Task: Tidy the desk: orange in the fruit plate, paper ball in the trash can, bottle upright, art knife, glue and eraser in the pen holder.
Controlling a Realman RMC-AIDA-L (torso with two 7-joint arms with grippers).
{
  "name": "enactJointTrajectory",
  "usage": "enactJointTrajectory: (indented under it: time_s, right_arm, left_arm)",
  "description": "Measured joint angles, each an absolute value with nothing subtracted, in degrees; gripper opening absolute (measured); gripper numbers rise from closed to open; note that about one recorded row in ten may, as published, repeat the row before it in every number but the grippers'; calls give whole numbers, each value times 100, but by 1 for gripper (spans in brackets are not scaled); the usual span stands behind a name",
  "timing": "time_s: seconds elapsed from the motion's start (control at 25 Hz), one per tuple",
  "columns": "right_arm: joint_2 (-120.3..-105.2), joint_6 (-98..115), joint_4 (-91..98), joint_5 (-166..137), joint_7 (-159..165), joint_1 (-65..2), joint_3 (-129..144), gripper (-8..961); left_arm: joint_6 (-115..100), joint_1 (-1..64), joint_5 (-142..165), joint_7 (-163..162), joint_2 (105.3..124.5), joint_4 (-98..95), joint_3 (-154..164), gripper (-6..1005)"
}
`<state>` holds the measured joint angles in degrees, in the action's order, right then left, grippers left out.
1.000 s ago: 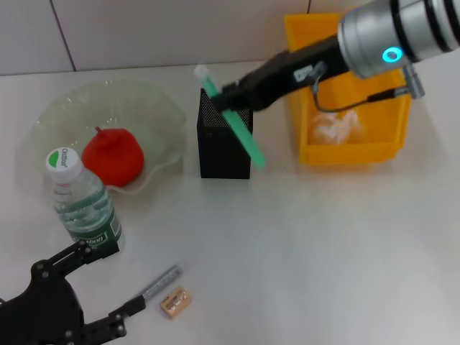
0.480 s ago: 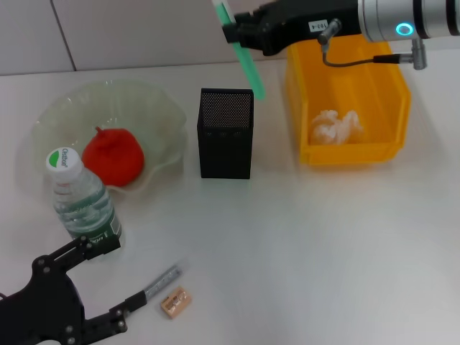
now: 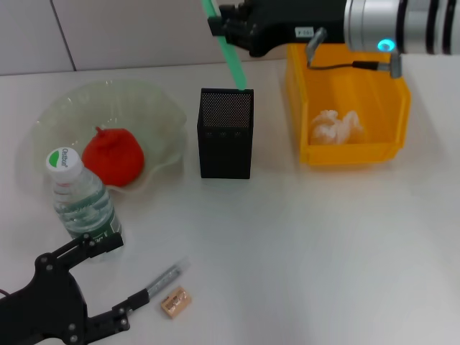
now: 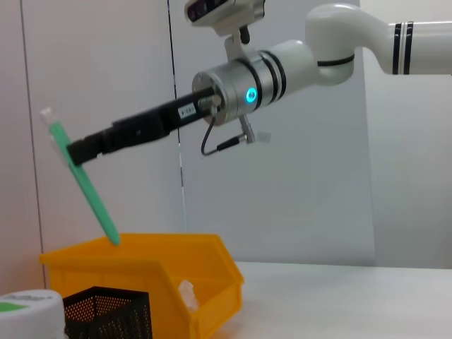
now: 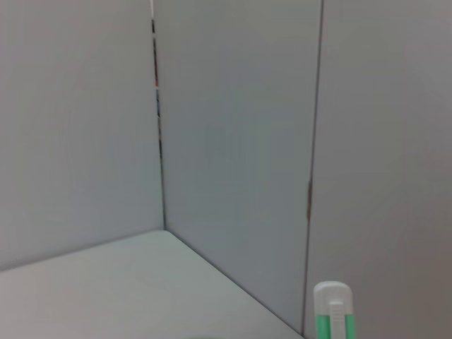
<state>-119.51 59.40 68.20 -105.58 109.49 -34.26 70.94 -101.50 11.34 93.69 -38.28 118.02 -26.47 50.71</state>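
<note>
while right gripper point(image 3: 226, 27) jaws clench the tilted slim green stick point(image 3: 228, 54) above the black mesh pen holder point(image 3: 226, 134), left gripper point(image 3: 108, 287) jaws sit released near the tabletop.

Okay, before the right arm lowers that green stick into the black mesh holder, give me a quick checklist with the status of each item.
1. Right gripper grips the green stick: ok, held tilted.
2. Stick's lower tip over the pen holder opening: cannot tell; the head view puts it at the back rim, the left wrist view shows it well above.
3. Holder upright: ok.
4. Holder interior free: cannot tell, mesh hides it.
5. Left gripper clear of the drop path: ok, low near the bottle, fingers open.
6. Eraser still to be collected: not ok, lying on the desk.
</note>
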Motion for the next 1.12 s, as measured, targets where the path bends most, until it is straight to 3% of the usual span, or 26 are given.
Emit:
enactJointTrajectory:
  time_s: [1.12]
  right_arm:
    - [-11954, 4702, 5643, -10393, 10197, -3582, 8379, 330]
  left_arm:
    - [-10169, 1143, 9369, -3832, 11804, -2628, 5072, 799]
